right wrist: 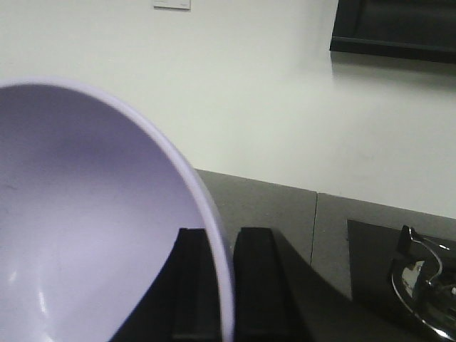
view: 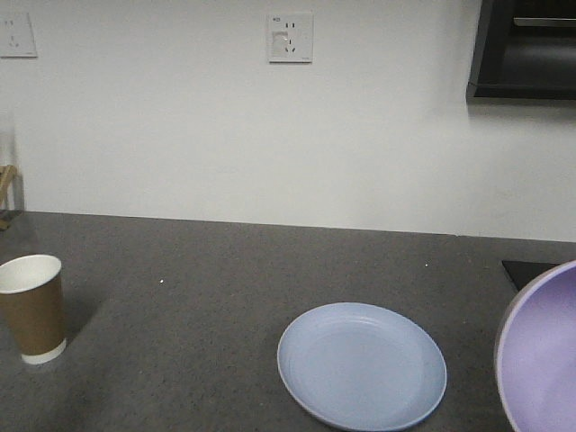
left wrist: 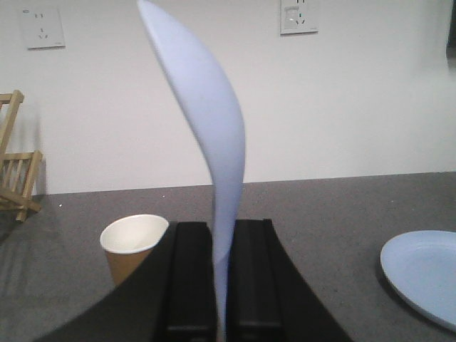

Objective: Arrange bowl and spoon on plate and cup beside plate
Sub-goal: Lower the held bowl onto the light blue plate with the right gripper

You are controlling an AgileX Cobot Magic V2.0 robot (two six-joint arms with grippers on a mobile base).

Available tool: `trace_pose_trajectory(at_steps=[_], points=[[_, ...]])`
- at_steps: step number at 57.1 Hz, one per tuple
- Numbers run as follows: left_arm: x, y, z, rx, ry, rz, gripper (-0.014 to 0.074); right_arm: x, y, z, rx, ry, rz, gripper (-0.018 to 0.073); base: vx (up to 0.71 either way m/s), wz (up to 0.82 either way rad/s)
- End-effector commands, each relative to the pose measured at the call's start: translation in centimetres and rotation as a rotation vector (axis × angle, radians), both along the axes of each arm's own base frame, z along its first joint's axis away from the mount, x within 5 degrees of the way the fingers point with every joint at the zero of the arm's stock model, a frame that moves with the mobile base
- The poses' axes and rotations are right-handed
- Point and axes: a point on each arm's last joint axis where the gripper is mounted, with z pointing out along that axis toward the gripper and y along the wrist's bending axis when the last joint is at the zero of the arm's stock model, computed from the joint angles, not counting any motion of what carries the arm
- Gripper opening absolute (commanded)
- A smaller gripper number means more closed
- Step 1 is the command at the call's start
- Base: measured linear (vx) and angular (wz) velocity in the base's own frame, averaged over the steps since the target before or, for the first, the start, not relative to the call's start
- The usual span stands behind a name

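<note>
Well left of the plate point(view: 360, 369) stands the paper cup point(view: 32, 306); left gripper point(left wrist: 222, 239) clamps the spoon point(left wrist: 210, 128), long axis straight out from the jaws, left of plate; right gripper point(right wrist: 222, 246) clamps the tilted bowl point(view: 544, 360) by its rim just right of plate, evidently nearer.

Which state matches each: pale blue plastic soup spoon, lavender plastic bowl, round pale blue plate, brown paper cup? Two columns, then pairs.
1 blue spoon
2 lavender bowl
3 blue plate
4 paper cup

A standing upright on the counter
B held in the left gripper
C lying flat and bare on the counter
D rim held in the right gripper

Pairs: 1-B; 2-D; 3-C; 4-A
</note>
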Motion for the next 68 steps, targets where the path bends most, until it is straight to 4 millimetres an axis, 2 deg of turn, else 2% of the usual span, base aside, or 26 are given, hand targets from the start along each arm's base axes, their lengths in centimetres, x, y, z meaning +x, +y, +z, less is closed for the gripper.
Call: trace_pose_trajectory(at_steps=[1, 35, 68], points=[[-0.12, 0.08, 1.48, -0.031, -0.098, 0.006, -0.0006, -0.11, -0.31, 1.52, 0.017, -0.094, -0.036, -0.0009, 0.34, -0.12], [-0.01, 0.06, 1.44, -0.031, -0.094, 0.006, -0.0006, -0.11, -0.31, 1.52, 0.017, -0.094, -0.036, -0.0009, 0.25, -0.18], [0.05, 0.06, 1.42, -0.030, -0.092, 0.006, -0.0006, -0.11, -0.31, 1.52, 0.017, -0.094, -0.036, -0.0009, 0.04, -0.03]])
